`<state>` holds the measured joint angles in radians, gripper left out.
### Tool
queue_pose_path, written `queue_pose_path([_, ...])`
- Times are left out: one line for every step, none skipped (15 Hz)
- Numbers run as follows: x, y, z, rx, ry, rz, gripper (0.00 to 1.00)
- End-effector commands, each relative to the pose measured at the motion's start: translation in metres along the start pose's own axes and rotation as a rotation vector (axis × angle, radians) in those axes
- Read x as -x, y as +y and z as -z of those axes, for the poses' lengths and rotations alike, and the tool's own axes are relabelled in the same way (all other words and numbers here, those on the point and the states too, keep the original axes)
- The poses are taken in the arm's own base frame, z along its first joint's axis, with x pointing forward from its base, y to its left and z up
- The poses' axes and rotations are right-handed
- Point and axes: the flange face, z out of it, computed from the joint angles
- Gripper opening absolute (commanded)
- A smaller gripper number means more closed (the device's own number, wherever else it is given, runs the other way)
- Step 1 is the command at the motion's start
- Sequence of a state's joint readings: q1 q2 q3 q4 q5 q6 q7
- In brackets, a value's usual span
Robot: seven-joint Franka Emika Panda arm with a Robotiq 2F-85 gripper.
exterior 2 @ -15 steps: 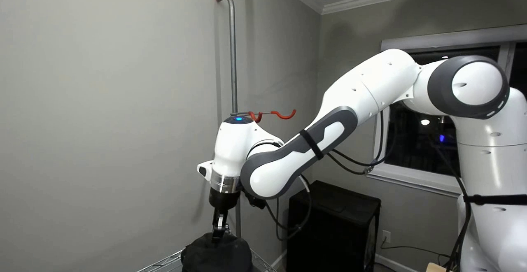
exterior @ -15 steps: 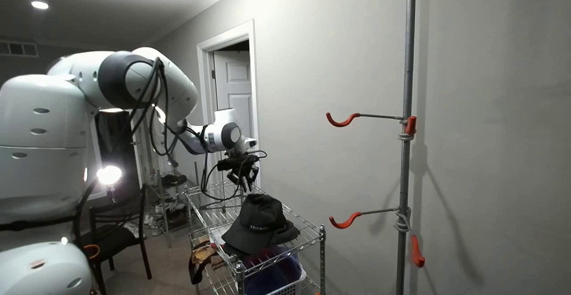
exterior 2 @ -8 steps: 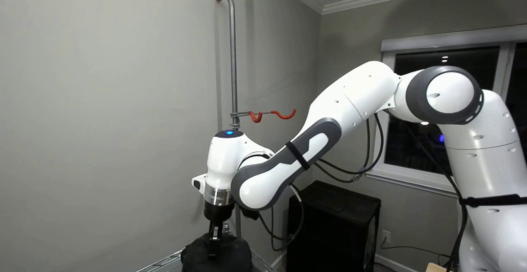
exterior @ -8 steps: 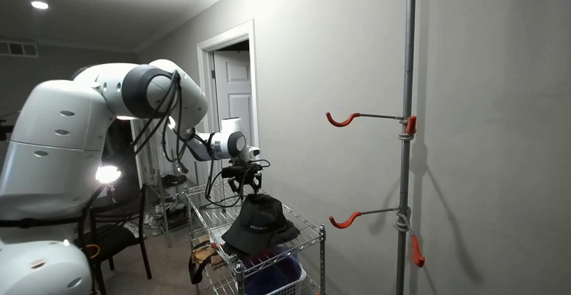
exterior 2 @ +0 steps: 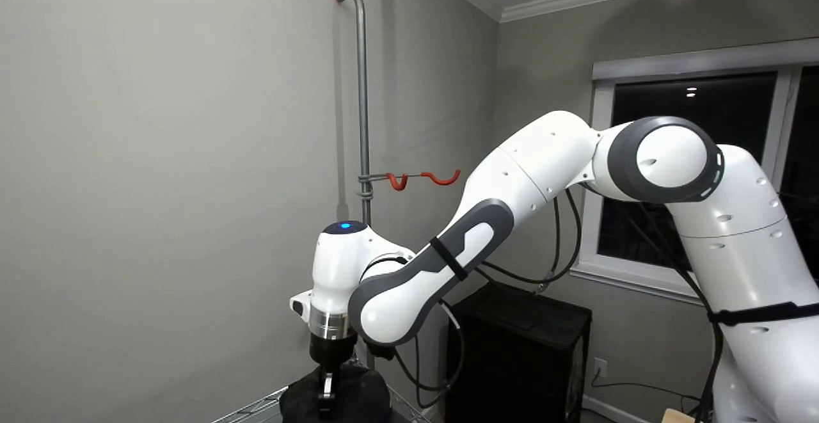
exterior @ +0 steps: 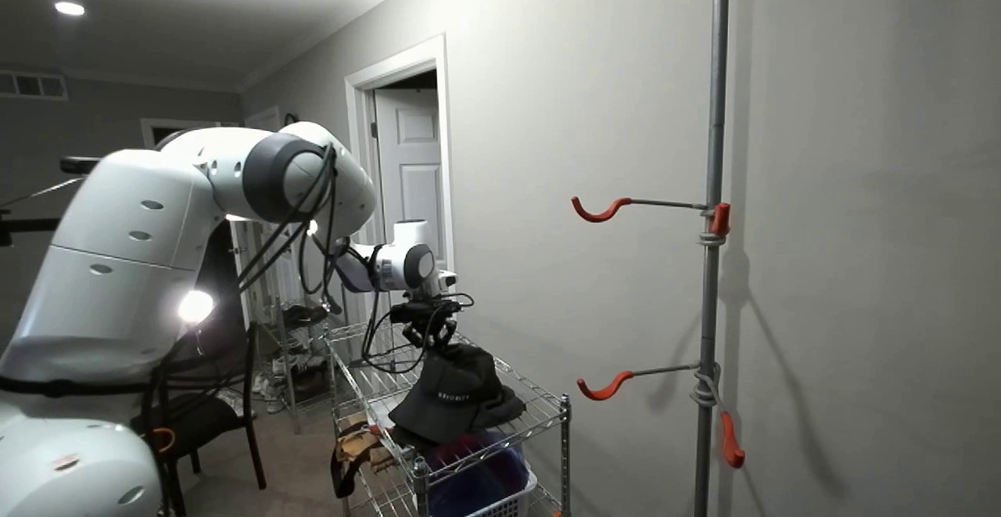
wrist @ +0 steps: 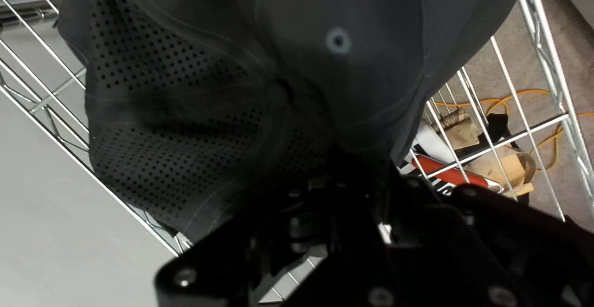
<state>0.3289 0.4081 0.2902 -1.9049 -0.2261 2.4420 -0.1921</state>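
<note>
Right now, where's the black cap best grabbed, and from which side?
Crown top, from above, I'd say: the black cap sits crown up on the wire rack, and creased cloth there should pinch easily; the brim slants down, lower.

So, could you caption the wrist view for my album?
Seen from above: a dark cap on a wire shelf, with the black gripper down at its crown.

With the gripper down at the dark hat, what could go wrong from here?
1. The gripper is down at the top of the dark hat, but its fingers block the wrist view too much to confirm a grip; a shallow pinch on soft cloth might slip.
2. Going lower could dent the hat or shift it on the wire rack.
3. The cable looping beside the gripper appears low over the rack in an exterior view and might snag.
</note>
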Motion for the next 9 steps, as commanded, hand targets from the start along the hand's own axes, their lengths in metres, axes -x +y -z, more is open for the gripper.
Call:
queue_pose_path([-0.003,0.002,0.003,-0.024,0.004,0.002,0.00])
queue_pose_path([-0.003,0.003,0.004,-0.023,0.005,-0.001,0.00])
queue_pose_path([-0.003,0.003,0.006,-0.018,0.008,-0.003,0.00])
queue_pose_path([-0.002,0.003,0.010,-0.013,0.010,-0.004,0.03])
queue_pose_path([-0.001,0.003,0.018,-0.001,0.018,-0.009,0.04])
queue_pose_path([-0.001,0.004,0.025,0.011,0.025,-0.011,0.04])
queue_pose_path([0.001,0.003,0.038,0.029,0.038,-0.018,0.04])
queue_pose_path([0.002,0.003,0.050,0.042,0.053,-0.022,0.03])
queue_pose_path([0.003,0.003,0.065,0.059,0.074,-0.027,0.03])
